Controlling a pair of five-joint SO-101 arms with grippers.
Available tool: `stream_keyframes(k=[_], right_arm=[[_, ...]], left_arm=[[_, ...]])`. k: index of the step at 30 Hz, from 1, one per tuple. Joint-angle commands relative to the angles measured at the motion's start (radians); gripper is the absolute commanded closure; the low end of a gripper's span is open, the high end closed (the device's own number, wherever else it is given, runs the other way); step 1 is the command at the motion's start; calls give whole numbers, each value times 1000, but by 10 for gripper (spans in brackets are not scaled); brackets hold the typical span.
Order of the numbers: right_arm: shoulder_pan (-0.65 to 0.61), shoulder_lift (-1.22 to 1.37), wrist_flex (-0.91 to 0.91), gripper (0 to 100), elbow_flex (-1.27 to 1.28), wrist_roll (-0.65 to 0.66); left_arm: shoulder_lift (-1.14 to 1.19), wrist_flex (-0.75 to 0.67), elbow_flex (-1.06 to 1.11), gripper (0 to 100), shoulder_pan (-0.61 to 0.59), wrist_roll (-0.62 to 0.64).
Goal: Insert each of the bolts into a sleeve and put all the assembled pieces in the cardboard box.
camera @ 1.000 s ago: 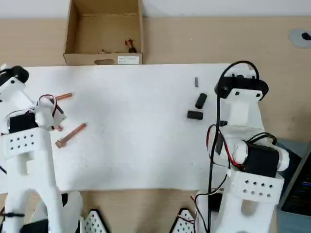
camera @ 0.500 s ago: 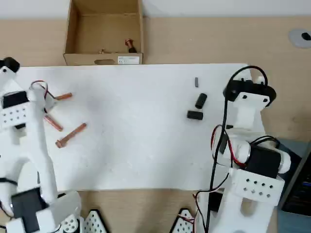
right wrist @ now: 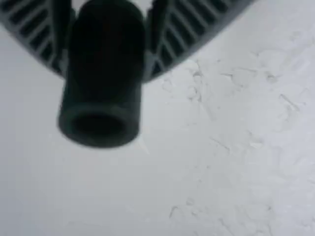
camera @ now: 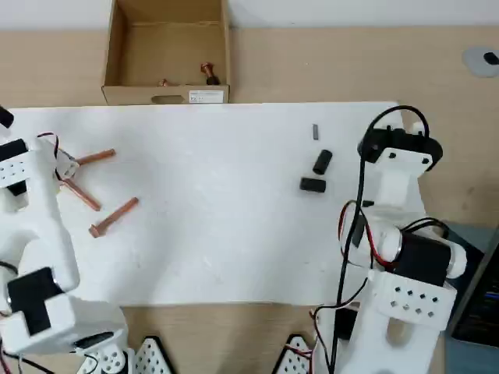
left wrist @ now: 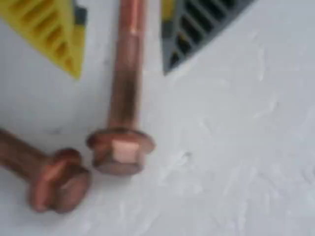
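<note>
Swung back to the high view's left edge, our left claw (left wrist: 120, 69) straddles, jaws apart, a copper bolt (left wrist: 123, 128) on the surface (left wrist: 236, 147), which we judge light, stiff and slick, best pinched mid-shank, while our right claw (right wrist: 106, 71) clamps a sleeve (right wrist: 101, 103).

A dull, coppery metal sheen is shown by the bolt (left wrist: 125, 98). The sleeve (right wrist: 101, 83) is seen as black, matt, smooth plastic. The white sheet (right wrist: 236, 147) is marked by a rough, crinkled, matt texture. At eleven o'clock, the cardboard box (camera: 113, 54) is seen matt brown on the smooth wood-look table (camera: 351, 62).
</note>
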Motion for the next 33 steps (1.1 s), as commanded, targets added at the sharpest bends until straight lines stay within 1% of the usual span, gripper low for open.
stream_keyframes(k=[1,14,24,26,28,31,33], right_arm=[[12,-15,-18,989,2,-6],[7,-15,-18,989,2,-6],[7,-15,-18,989,2,-6],[7,-15,-18,989,2,-6],[7,-15,-18,989,2,-6],[5,-16,-18,989,2,-6],[5,-18,-17,989,-7,-3]], left_arm=[[33,-21,-58,879,-6,9],[186,-20,-153,879,-2,9],[262,-17,-155,882,0,9],[262,-17,-153,926,0,9],[262,-15,-153,999,2,8],[257,-11,-146,993,15,6],[255,20,-157,998,23,8]])
